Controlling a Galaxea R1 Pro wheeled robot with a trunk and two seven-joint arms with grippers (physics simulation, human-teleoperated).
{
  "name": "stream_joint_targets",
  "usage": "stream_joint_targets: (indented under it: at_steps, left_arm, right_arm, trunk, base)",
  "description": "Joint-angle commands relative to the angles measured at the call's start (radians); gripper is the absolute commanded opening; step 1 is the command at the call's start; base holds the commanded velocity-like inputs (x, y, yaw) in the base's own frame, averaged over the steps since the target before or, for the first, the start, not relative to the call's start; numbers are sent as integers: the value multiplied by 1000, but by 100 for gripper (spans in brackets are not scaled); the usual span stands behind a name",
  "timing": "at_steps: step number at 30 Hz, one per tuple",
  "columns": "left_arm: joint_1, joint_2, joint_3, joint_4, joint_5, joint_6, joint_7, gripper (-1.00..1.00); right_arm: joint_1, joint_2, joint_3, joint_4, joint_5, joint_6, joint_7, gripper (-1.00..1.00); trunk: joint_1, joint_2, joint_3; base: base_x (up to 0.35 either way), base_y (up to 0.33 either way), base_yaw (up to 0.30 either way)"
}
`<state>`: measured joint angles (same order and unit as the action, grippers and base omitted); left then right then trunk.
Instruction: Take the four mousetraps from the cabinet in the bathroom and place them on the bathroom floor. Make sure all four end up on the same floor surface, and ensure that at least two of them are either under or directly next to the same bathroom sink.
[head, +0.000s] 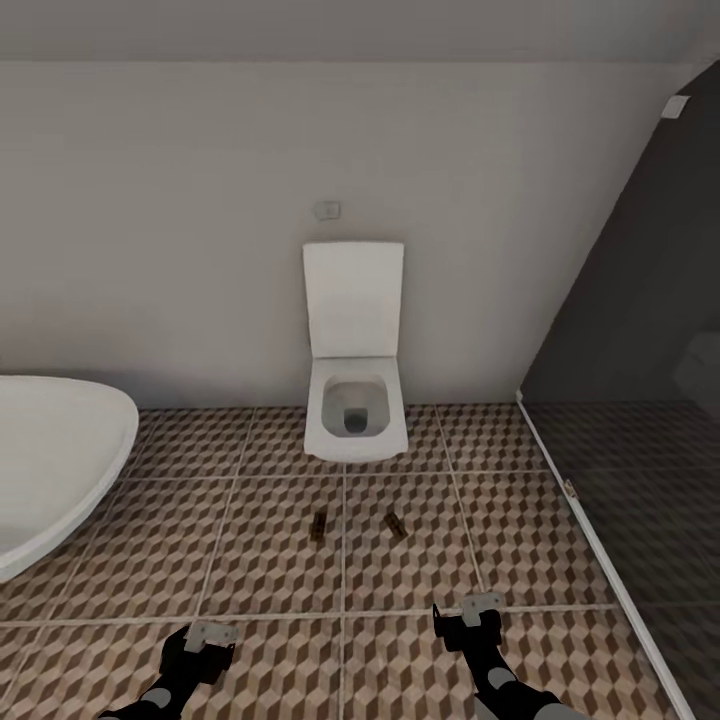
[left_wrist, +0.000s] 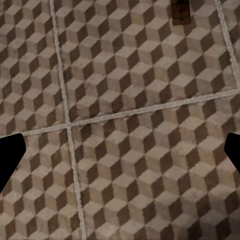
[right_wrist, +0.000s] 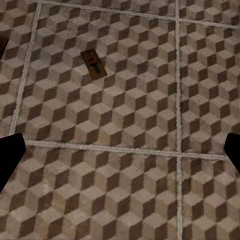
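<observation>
Brown mousetraps, one (head: 318, 525) beside another (head: 396, 525), lay on the bathroom floor (head: 250, 560) before the toilet (head: 355, 405); left claw (head: 205, 650) and right claw (head: 470, 620) hung wide open, empty.

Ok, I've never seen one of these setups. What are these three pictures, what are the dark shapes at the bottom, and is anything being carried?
It is a simulated two-armed wheeled robot in a bathroom. The large picture comes from its head camera, looking forward and down; the other two come from cameras near each wrist, looking at the floor. The dark shapes are the left gripper and right gripper. Both have their fingers spread wide and hold nothing. On the patterned bathroom floor lie two small mousetraps, one on the left and one on the right, both in front of the white toilet. The right wrist camera shows the right-hand one clearly. A white tub sits at the left edge.
</observation>
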<state>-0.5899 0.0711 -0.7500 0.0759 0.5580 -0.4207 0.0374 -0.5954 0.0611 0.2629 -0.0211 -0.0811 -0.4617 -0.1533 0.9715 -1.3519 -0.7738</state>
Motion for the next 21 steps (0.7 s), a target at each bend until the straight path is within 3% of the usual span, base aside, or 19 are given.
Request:
stream_joint_targets:
  at_steps: [1, 21]
  left_arm:
    - [-1, -1, -6, 2, -1, -4, 4, 100]
    - [-1, -2, -8, 2, -1, -4, 4, 100]
  right_arm:
    - [0, 1, 9, 1, -8, -3, -3, 100]
    - [2, 2, 10, 1, -9, -3, -3, 100]
  trunk:
    - [-4, 7, 4]
    - [-81, 147, 95]
  base:
    - [0, 0, 0]
    - [0, 0, 0]
